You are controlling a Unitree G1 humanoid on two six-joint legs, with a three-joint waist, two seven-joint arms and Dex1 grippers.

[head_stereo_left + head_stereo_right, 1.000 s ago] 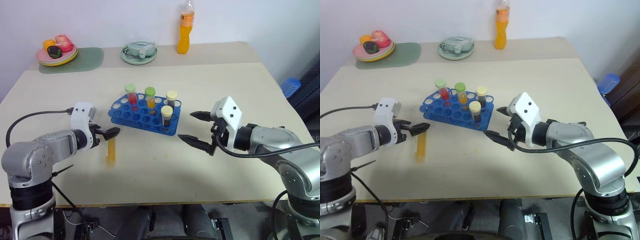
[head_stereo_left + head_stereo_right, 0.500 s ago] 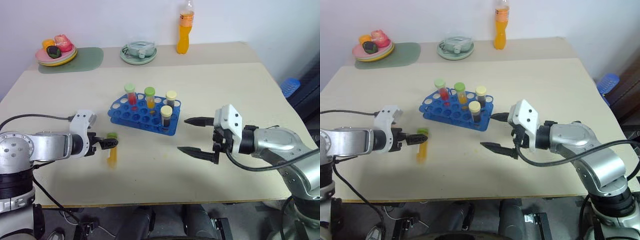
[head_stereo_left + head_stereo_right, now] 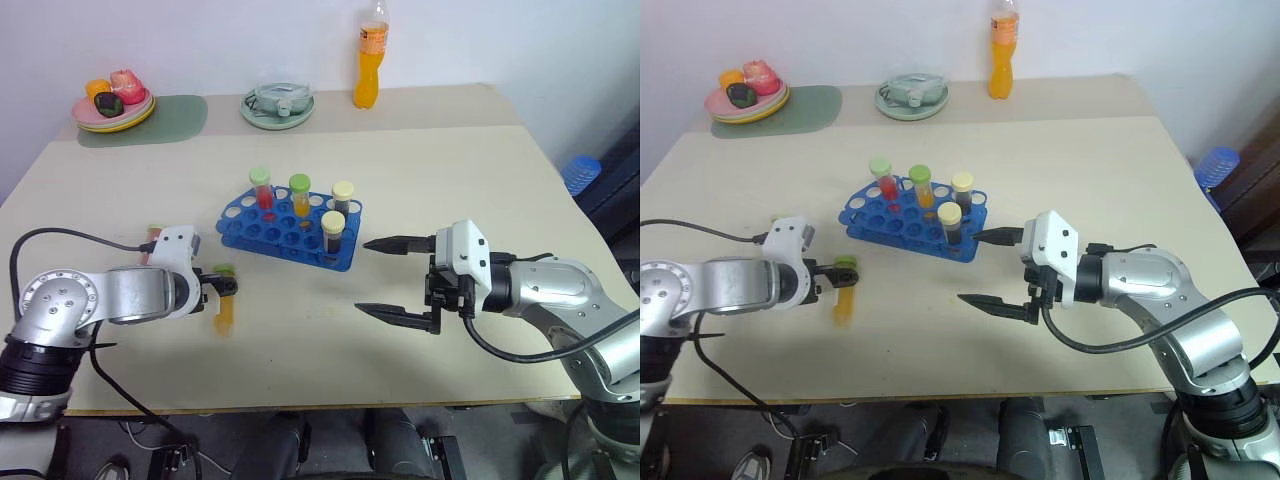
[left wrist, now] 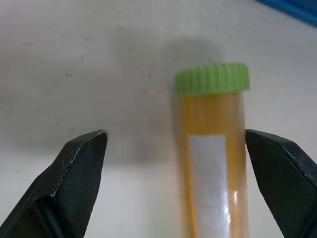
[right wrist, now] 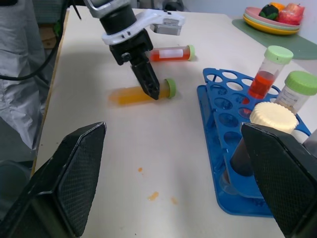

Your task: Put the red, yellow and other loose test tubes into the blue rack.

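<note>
Beige table [image 3: 450, 170], white wall [image 3: 200, 40] behind; left gripper [image 4: 176, 163] and right gripper [image 3: 385, 278] spread wide, empty.

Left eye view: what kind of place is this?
Probably an indoor test or demo room, staged as a mock lab: a beige table against a plain wall, a blue test tube rack with capped tubes, and a plate of toy food.

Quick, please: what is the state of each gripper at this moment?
Left gripper: open, astride the lying yellow tube, holding nothing.
Right gripper: open, empty.
</note>
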